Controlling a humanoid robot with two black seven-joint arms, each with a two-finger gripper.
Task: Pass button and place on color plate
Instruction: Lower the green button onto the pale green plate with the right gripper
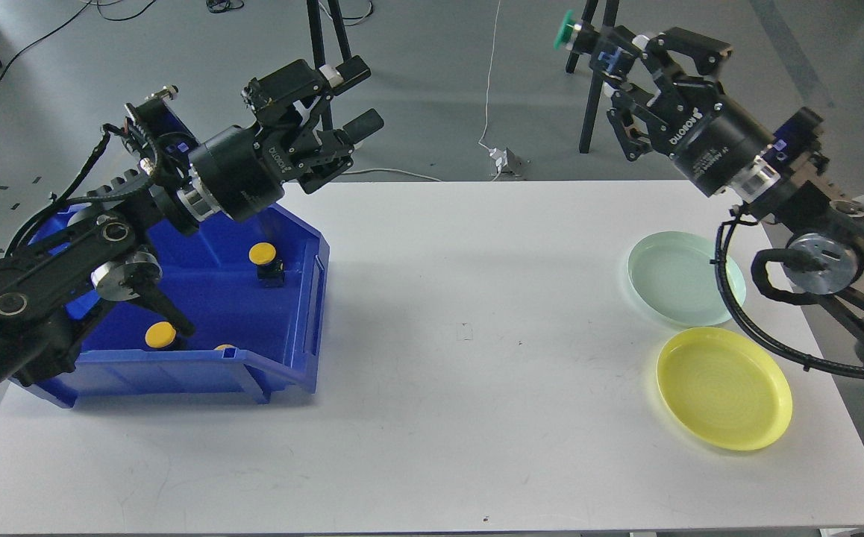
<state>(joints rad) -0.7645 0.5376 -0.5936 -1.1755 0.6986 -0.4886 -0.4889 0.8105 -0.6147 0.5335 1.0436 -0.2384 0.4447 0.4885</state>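
White tabletop (432, 358), bare at near edge. Green button (571, 31): clenched in right tool (592, 45), raised far above green plate (682, 277) and yellow plate (723, 388). Likely light, rigid, smooth-capped; best taken by body. Left tool (354, 101): spread, empty. Button body mostly hidden; yellow buttons (263, 257) in blue bin (283, 365) partly occluded.
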